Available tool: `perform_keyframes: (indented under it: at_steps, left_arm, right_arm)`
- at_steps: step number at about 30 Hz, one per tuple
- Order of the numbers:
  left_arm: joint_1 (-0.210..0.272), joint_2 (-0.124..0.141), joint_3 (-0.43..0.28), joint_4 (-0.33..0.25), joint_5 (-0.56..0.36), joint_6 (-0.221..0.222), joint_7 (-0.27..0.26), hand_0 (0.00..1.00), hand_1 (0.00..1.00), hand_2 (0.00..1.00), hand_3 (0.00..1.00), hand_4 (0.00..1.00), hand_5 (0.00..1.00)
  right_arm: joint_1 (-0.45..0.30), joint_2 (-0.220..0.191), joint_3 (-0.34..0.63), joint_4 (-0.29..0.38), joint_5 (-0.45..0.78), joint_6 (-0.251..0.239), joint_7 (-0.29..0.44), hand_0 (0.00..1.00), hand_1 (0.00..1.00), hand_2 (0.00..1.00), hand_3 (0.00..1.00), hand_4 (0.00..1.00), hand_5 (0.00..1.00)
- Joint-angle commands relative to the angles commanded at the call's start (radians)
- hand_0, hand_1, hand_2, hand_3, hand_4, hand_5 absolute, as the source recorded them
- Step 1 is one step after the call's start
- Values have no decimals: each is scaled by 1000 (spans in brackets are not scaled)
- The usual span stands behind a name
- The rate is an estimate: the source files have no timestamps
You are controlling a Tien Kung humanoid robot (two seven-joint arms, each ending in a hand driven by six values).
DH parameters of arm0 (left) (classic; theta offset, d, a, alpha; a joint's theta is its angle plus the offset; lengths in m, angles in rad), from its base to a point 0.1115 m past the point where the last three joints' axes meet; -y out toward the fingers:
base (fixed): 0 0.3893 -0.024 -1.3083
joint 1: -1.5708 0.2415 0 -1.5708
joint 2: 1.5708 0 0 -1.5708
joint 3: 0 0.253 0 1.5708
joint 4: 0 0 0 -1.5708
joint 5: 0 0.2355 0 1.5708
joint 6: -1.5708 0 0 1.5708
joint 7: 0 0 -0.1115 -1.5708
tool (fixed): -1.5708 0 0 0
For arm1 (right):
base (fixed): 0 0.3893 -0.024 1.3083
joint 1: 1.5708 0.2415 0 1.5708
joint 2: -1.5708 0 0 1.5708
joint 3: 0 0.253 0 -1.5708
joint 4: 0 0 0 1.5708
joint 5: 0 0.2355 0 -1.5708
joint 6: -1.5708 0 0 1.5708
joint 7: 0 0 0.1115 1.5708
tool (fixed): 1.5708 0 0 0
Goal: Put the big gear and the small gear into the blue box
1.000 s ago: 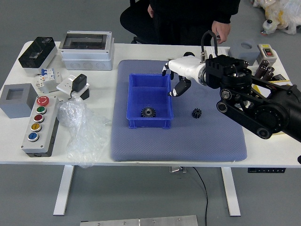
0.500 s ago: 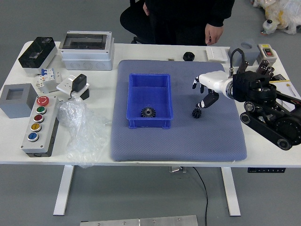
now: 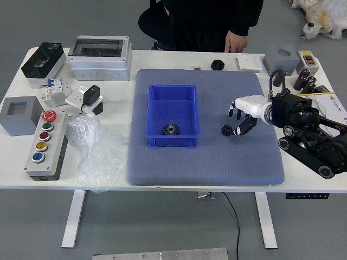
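On your far left, a matte grey block [image 3: 21, 116] with squared edges sits beside a pale control box [image 3: 46, 146] studded with round coloured buttons, next to a crinkled, clear plastic bag [image 3: 95, 149] spread over the smooth white table [image 3: 116, 181]. Behind them stands a hard, light-grey case [image 3: 100, 70] with a dark window. Center, your blue box [image 3: 153, 111], an open rectangular tray with straight walls, rests on a finely textured blue-grey mat [image 3: 206, 168] and holds the black, toothed big gear [image 3: 171, 129] flat on its floor. To its right, the dark, notched small gear [image 3: 227, 130] lies on the mat, outside the box. At the far side, a person in black has one hand [image 3: 236, 42] at the table's edge, a little farther left than a second ago. Your right hand [image 3: 254, 107], over the blue box's right side in that earlier view, has moved right and down to the small gear, while the big gear has stayed put. The hand, white-shelled with black fingers [image 3: 245, 127], is partly open, thumb apart from the fingertips, and grips nothing; a digit reaches right beside the small gear, though you cannot tell whether they touch.
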Motion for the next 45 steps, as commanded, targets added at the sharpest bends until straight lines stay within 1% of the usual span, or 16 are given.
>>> perform_keyframes:
  at_steps: [9, 10, 20, 22, 39, 40, 45]
  left_arm:
    - [-2, -1, 1, 0, 0, 0, 0, 860, 828, 829, 777, 592, 369]
    - [-2, -1, 1, 0, 0, 0, 0, 860, 829, 829, 777, 593, 369]
    - [-4, -3, 1, 0, 1, 0, 0, 860, 829, 829, 777, 594, 370]
    - [-4, -3, 2, 0, 0, 0, 0, 860, 828, 829, 775, 592, 369]
    - [-7, -8, 3, 0, -1, 0, 0, 860, 829, 829, 774, 592, 368]
    - [-7, -9, 3, 0, -1, 0, 0, 860, 828, 829, 775, 592, 367]
    - [-7, -12, 5, 0, -2, 0, 0, 860, 828, 829, 775, 592, 367]
  right_arm:
    - [-1, 14, -3, -8, 1, -6, -2, 394, 489, 595, 671, 807, 258]
    - [-1, 16, -3, -8, 1, -7, -3, 397, 487, 599, 655, 796, 247]
    - [-5, 31, -5, -12, -2, -11, -4, 397, 485, 600, 655, 783, 244]
    - [-5, 32, -5, -14, -3, -11, -4, 398, 487, 602, 659, 776, 228]
    - [-9, 47, -1, -21, 1, -14, -6, 398, 485, 597, 653, 772, 225]
    - [-9, 48, -1, -21, 1, -14, -6, 399, 483, 598, 649, 758, 209]
    - [-12, 52, 1, -24, 2, -15, -6, 399, 483, 598, 649, 758, 209]
